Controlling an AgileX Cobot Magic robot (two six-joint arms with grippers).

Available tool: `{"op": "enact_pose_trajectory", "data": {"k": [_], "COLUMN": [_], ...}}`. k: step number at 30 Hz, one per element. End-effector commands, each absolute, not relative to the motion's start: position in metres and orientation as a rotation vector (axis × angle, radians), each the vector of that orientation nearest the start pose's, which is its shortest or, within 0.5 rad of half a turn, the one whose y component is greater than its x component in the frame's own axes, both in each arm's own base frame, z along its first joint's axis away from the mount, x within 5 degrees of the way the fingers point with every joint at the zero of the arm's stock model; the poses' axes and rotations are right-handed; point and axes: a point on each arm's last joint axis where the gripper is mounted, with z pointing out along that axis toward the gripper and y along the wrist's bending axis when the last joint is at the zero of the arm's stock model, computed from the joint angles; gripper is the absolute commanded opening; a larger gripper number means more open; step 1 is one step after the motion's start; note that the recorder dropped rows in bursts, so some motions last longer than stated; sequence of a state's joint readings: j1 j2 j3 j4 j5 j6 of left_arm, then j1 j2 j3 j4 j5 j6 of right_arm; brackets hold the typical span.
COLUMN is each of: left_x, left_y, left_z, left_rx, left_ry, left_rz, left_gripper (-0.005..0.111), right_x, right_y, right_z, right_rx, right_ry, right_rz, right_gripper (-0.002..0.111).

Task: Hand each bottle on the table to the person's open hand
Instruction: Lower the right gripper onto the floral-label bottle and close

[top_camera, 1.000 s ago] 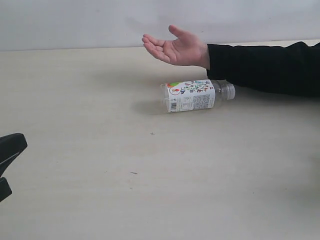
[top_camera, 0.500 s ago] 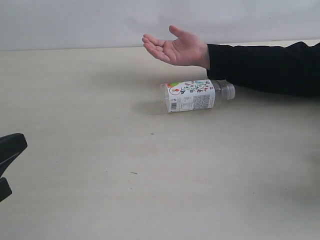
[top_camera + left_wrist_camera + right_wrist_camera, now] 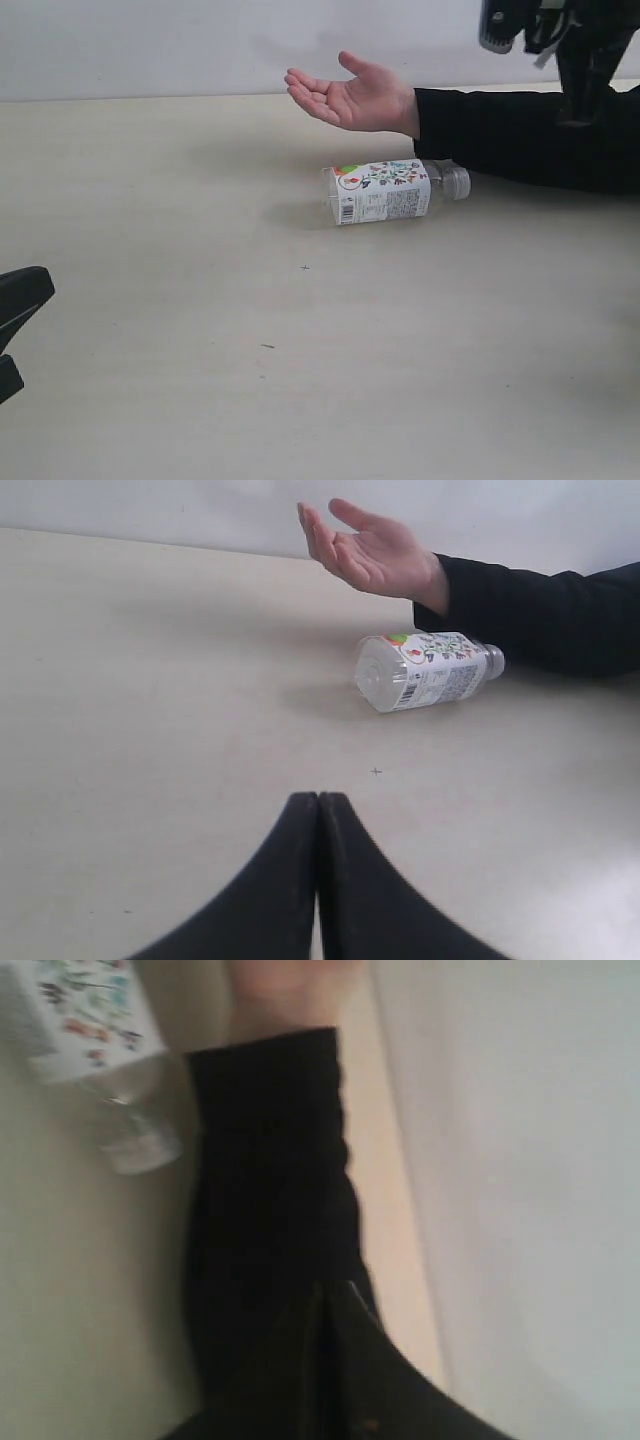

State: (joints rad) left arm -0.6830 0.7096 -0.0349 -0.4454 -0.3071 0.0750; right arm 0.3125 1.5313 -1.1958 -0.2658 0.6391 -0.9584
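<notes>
One clear bottle with a white floral label (image 3: 385,190) lies on its side on the table (image 3: 200,300), cap toward the black sleeve (image 3: 520,135). It also shows in the left wrist view as the bottle (image 3: 425,668) and in the right wrist view as the bottle (image 3: 95,1030). The person's open hand (image 3: 350,95) hovers palm up just behind it. My left gripper (image 3: 318,798) is shut and empty, well above the table's near left (image 3: 40,290), far from the bottle. My right gripper (image 3: 322,1288) is shut and empty, high over the sleeve (image 3: 578,108). The other bottles are out of view.
A pale wall (image 3: 150,45) runs behind the table's far edge. The person's forearm lies along the table at the right, beside the bottle's cap. Small dark specks (image 3: 267,346) mark the tabletop.
My right arm has come into the exterior view at the top right, above the sleeve. The bottle, the hand and my left gripper have not moved.
</notes>
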Motion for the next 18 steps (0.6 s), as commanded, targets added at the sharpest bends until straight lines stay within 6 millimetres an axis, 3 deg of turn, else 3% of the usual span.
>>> {"op": "enact_pose_trajectory", "data": {"k": [1,4,8,13,18], "left_x": [0.098,0.098,0.098,0.098,0.098], "left_y": [-0.065,-0.065,-0.065,-0.065,-0.065], "left_z": [0.188,0.188,0.188,0.188,0.188], "left_rx": [0.215,0.215,0.215,0.215,0.215], "left_ry": [1.902,1.902,1.902,1.902,1.902], "left_rz": [-0.592,-0.592,-0.592,-0.592,-0.592], "left_gripper": [0.002,0.002,0.002,0.002,0.002], "right_x": [0.331,0.343,0.368,0.39,0.397], "right_y": [0.111,0.126,0.145,0.161,0.165], "right_z": [0.287,0.278,0.268,0.249,0.227], "right_rx": [-1.806,-1.829,-1.806,-1.833,-1.992], "right_ry": [2.127,2.236,2.187,2.075,1.929], "right_rz": [-0.236,-0.016,0.1,0.182,0.185], "right_gripper": [0.0,0.0,0.005,0.032,0.062]}}
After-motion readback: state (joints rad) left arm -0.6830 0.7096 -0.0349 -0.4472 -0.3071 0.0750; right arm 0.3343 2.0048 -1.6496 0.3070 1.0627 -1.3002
